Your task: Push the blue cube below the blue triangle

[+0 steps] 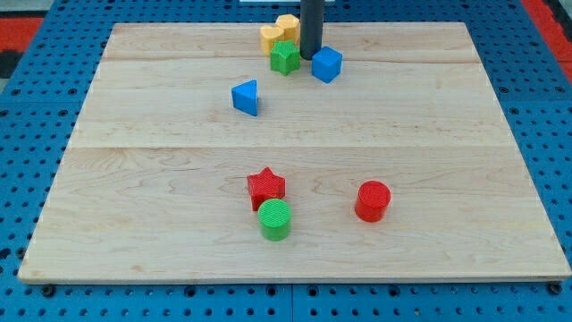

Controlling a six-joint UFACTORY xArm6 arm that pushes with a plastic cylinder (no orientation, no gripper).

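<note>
**Blue cube sat beside the rod near the board's top edge**

Wooden and pale, the board (429,179) lay on a blue pegboard surface (36,134). The arm carried no jaws at all, only a straight dark rod, so nothing was spread, pressed together or pinching; the rod came down from the view's top, and the arm's tip (309,57) rested on the board.

Every place below is given relative to the blue cube (327,64). The tip stood just to the cube's left and slightly above it, close against its upper left corner; whether the two touched could not be told. The green star-shaped block (285,57) lay a little farther to the cube's left, just on the other side of the rod. Two yellow blocks sat up and to the left of the cube: one (272,38) just beyond the green block, the other (288,25) beside it and partly hidden by nearer blocks, so their shapes were unclear.

The blue triangle (246,97) lay down and to the left of the cube, apart from it. Far below the cube were the red cylinder (373,200), the red star (266,188) and, touching that star, the green cylinder (275,219).
</note>
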